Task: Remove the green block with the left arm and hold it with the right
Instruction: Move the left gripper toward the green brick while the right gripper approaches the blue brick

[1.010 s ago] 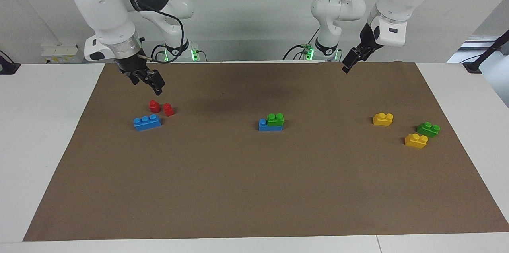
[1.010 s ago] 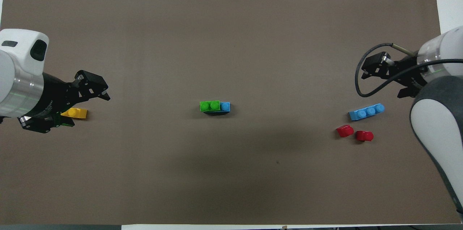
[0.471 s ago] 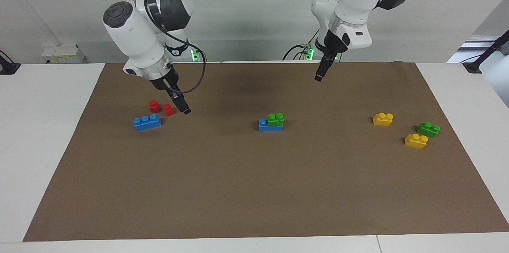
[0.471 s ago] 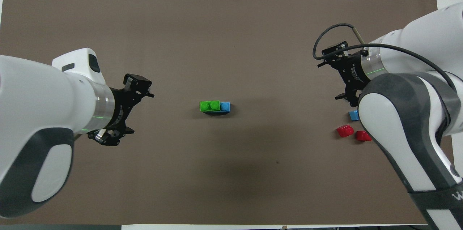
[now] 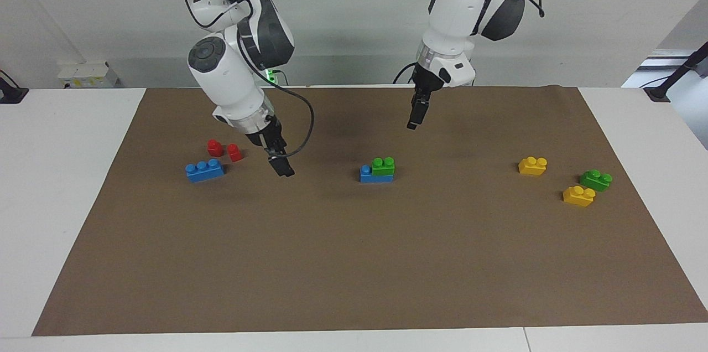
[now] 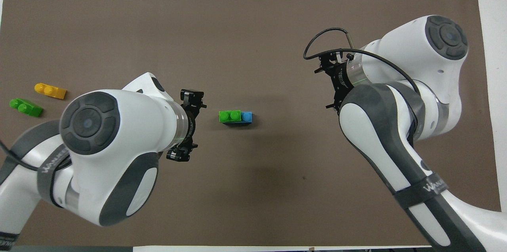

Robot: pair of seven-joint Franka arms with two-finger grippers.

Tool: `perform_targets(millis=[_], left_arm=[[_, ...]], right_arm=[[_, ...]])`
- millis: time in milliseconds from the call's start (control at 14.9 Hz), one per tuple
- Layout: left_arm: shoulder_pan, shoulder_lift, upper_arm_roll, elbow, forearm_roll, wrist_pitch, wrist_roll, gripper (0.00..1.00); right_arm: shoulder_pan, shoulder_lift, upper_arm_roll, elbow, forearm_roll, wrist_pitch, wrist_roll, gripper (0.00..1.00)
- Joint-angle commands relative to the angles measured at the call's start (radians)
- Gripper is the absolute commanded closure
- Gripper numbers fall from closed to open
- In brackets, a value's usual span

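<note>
While the green block sits stacked on a blue brick mid-table, the left tool and right tool flank it, presumably to pull and brace; both grippers open.

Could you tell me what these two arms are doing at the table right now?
Both arms are over the brown mat, on either side of a green block stacked on a blue brick at the table's middle. Neither touches it. The left end effector hangs above the mat toward the left arm's end of the stack, the right end effector high toward the right arm's end. The green block is not yet removed.
</note>
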Motion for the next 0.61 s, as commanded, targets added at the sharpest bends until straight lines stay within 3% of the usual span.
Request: perform_targets(millis=[0,538], left_arm=[[-0.024,0.070,0.017,0.002,-0.004,0.074,-0.126,0.00],[-0.049,0.219,0.017,0.055,0.076,0.140,-0.314,0.00]], right_arm=[[0.001,0.018,-0.002,-0.007,0.073,0.020,0.006,0.03],[0.079,0.083,-0.002,-0.019,0.182,0.092,0.015,0.03]])
